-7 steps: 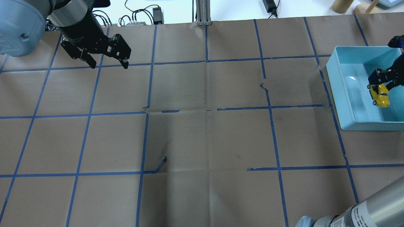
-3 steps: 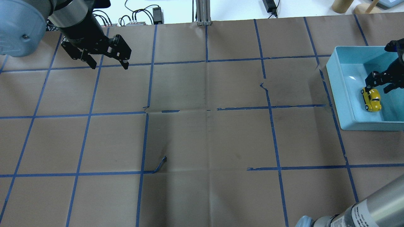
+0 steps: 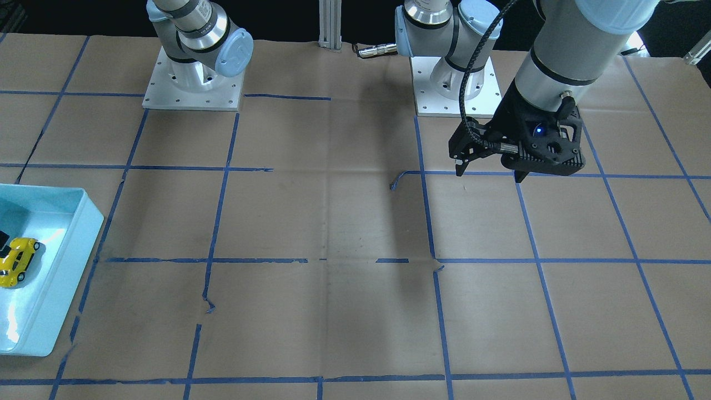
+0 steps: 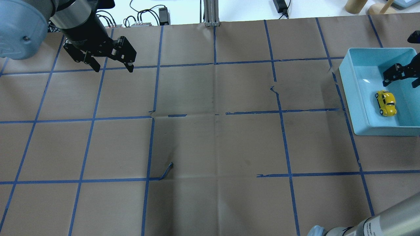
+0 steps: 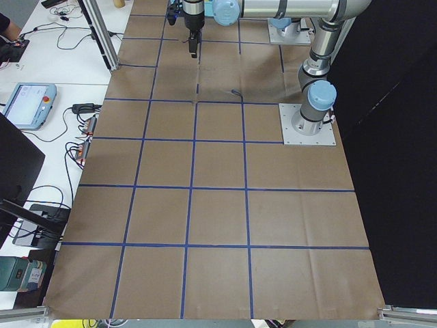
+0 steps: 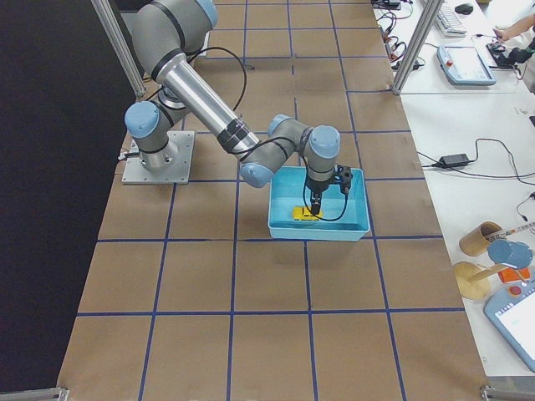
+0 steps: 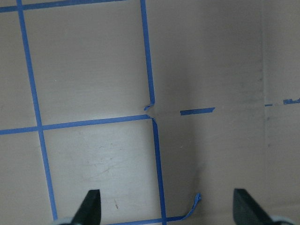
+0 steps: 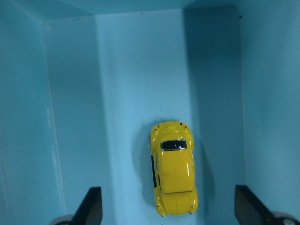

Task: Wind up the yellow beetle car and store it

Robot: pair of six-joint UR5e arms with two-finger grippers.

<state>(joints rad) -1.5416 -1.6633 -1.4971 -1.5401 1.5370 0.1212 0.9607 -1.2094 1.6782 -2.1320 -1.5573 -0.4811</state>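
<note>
The yellow beetle car (image 4: 386, 103) lies on its wheels on the floor of a light blue bin (image 4: 345, 83) at the table's right end. It also shows in the front view (image 3: 14, 261), the right side view (image 6: 306, 215) and the right wrist view (image 8: 173, 173). My right gripper (image 4: 402, 77) is open and empty above the bin, clear of the car; in its wrist view (image 8: 169, 211) both fingertips stand wide apart on either side of the car. My left gripper (image 4: 114, 67) hangs open and empty over the far left of the table (image 3: 489, 175).
Brown paper with a blue tape grid covers the table. A loose curl of tape (image 4: 167, 170) sticks up near the middle front. Cables and a power brick (image 4: 163, 14) lie beyond the far edge. Wooden items (image 4: 356, 5) stand behind the bin.
My right gripper let go of the car and moved up and away from it. The car dropped to the bin floor and rests there. My left arm has not moved.
</note>
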